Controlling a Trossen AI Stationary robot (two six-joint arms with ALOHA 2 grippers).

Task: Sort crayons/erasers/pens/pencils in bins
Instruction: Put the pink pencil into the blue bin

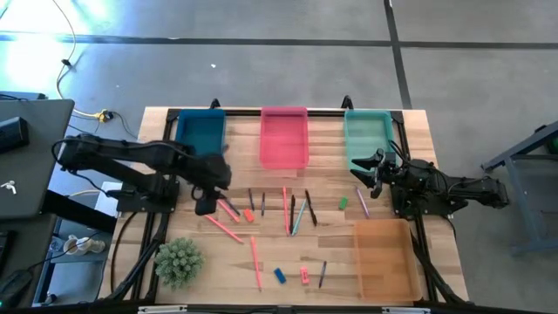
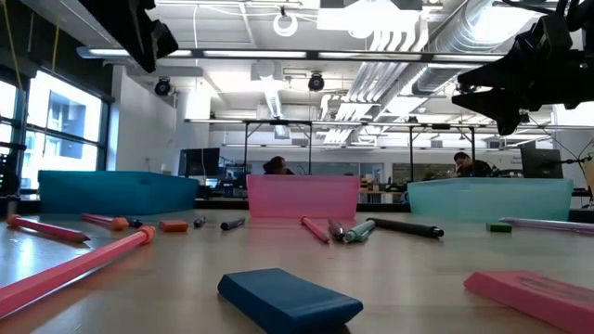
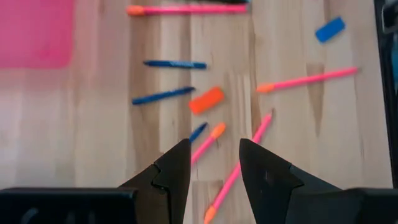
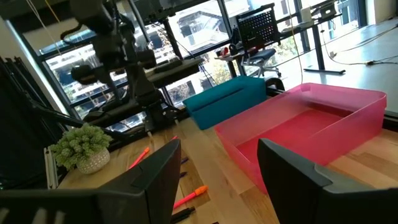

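Note:
Pink sticks with orange tips (image 1: 225,228), dark pens (image 1: 309,208) and small erasers lie loose on the wooden table: an orange eraser (image 3: 206,100), a green one (image 1: 343,203), a blue one (image 2: 288,299) and a pink one (image 1: 304,276). Dark blue (image 1: 202,133), pink (image 1: 284,138) and teal (image 1: 367,135) bins stand along the far edge. An orange bin (image 1: 384,257) stands near right. My left gripper (image 3: 214,146) hangs open above two pink sticks (image 3: 239,165), pointing steeply down and holding nothing. My right gripper (image 4: 217,146) waits open and level near the teal bin.
A small potted plant (image 1: 179,260) stands at the near left corner of the table. A black frame rail (image 1: 261,111) runs along the far edge behind the bins. Bare wood lies between the bins and the scattered sticks.

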